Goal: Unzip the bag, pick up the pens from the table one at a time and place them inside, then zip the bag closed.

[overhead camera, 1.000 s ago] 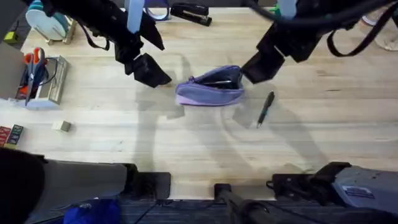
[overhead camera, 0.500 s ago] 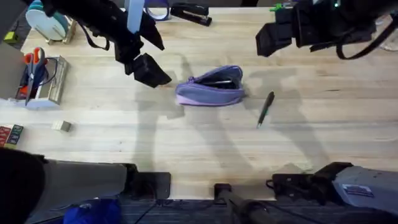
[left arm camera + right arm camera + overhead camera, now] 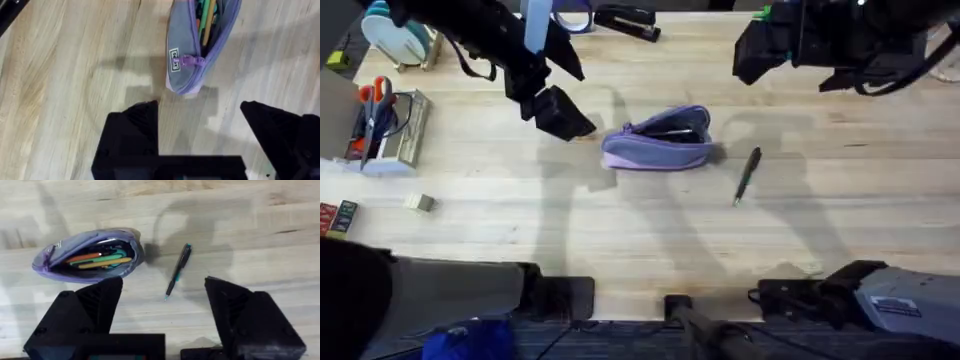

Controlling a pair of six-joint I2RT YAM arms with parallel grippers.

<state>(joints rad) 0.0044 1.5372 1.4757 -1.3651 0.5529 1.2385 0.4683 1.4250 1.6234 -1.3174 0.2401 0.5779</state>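
Lying unzipped, the bag (image 3: 657, 139) hides its pens' ends; both pincers (image 3: 200, 112) (image 3: 162, 287) gape, 1 pen (image 3: 747, 175) outside.

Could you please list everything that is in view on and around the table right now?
bag: one, lavender, mid-table, unzipped, orange, green and yellow pens inside
pen: one, dark, on the table right of the bag
stapler: one, black, far edge
tape ring: one, purple, beside the stapler
scissors: one, orange handles, far left in a holder
small block: one, pale, left side
left gripper: black, open, near the bag's zipper-pull end
right gripper: black, open, raised above the pen
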